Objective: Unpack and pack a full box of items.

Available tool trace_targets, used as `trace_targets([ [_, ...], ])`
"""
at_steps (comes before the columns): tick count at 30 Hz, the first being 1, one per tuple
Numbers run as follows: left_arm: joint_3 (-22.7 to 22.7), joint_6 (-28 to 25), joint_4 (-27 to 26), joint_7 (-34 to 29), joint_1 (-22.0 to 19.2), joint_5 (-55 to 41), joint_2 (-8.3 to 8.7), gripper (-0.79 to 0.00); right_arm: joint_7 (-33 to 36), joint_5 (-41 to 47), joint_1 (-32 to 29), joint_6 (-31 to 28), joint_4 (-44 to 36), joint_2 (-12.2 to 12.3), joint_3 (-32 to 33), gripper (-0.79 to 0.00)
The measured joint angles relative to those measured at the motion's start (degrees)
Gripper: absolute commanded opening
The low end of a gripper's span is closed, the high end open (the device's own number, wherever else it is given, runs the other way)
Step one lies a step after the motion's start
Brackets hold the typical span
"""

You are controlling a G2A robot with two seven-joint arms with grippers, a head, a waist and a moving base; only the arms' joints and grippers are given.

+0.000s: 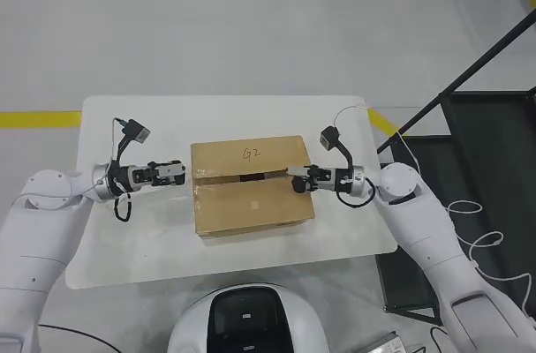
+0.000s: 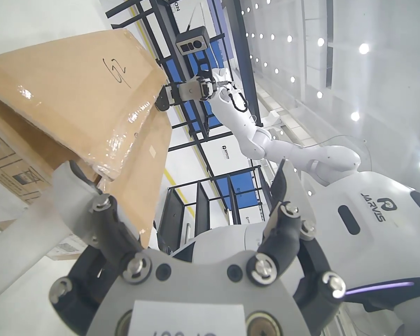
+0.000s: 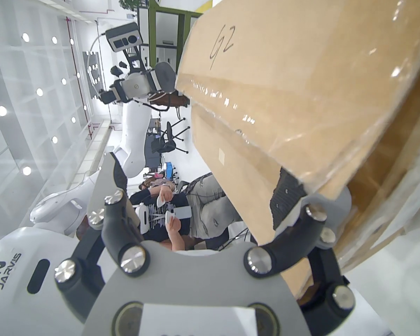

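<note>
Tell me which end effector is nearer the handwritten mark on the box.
Right. The right end effector is over the right edge of the box, close to the mark; the left end effector sits at the left edge, farther off.

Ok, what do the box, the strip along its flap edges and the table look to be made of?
Box: brown cardboard by the look, matte, with raw cut flap edges. Strip on the flap edges: likely clear plastic packing tape, glossy; it glints and wrinkles. Table: smooth white top, low sheen; laminate or painted board, cannot tell which.
</note>
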Motion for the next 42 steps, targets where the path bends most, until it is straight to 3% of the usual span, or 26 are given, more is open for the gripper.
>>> trace_targets([
  [5,0.87,-0.31,0.16,0.31,-0.31,-0.01,0.01,0.0,4.62,1.97,-3.0,1.79,-4.37,1.15,3.34,0.0],
  [9,2.41,-0.31,1.04,0.32,-1.17,0.34,-0.29,0.0,3.65,4.34,-3.46,1.56,-5.91,1.44,5.46,0.0],
  [20,4.27,-1.17,3.46,1.16,-2.44,2.49,-0.3,0.0,-0.29,3.14,5.27,2.87,3.57,-0.49,-0.91,0.0],
  [28,-0.92,-2.88,2.47,2.88,-0.6,-2.35,1.06,0.0,-0.59,0.03,8.92,2.45,9.39,-1.56,-4.84,0.0],
  [42,-9.48,-2.19,-3.61,11.4,8.27,-2.5,2.98,0.0,-0.98,-1.09,10.7,1.61,11.16,-2.17,-6.27,0.0],
])
